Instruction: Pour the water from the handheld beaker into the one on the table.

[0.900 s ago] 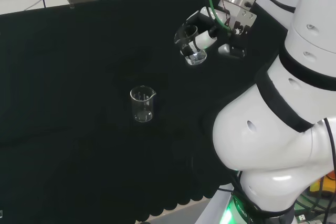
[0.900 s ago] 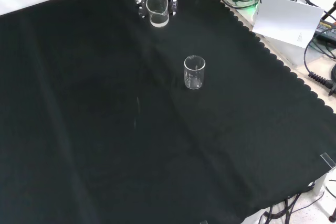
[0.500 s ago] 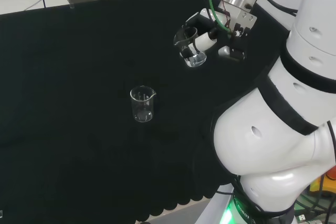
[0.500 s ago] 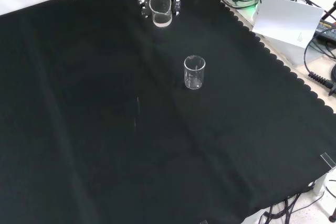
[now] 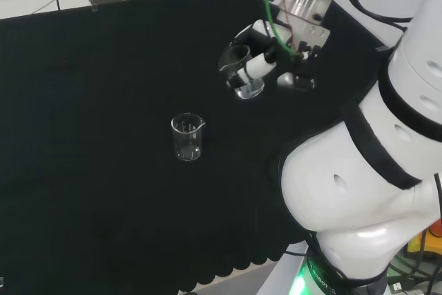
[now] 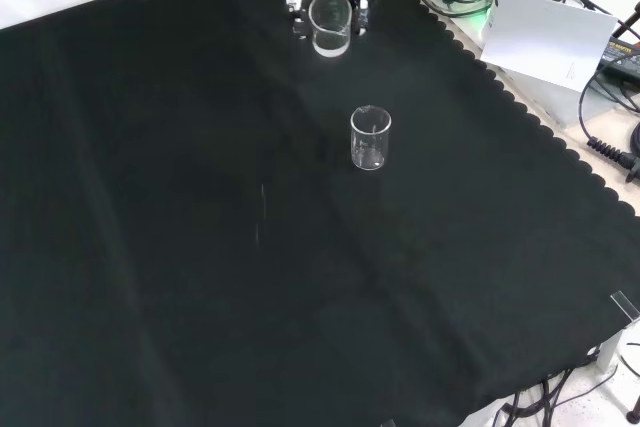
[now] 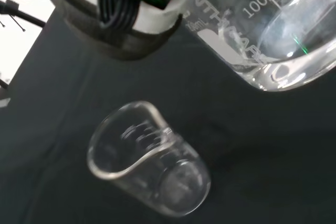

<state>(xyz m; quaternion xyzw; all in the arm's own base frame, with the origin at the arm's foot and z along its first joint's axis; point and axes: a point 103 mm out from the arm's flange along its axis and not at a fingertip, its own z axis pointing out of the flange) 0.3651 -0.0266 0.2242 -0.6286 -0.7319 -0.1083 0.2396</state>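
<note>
One held beaker (image 5: 248, 82) has shifted nearer the standing beaker (image 5: 187, 137).

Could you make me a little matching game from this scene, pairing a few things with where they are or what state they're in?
Things:
1. held beaker
2. table beaker
3. robot hand
4. black cloth

States:
A. covers the bench
B. stands alone on the cloth, looks empty
C. curled round a beaker
D. in the air, a little water at its bottom

Pairs: 1-D, 2-B, 3-C, 4-A

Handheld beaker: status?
Robot hand shut on handheld beaker, upright, not pouring. Table beaker stands apart, looks empty. Cloth between them bare.
</note>
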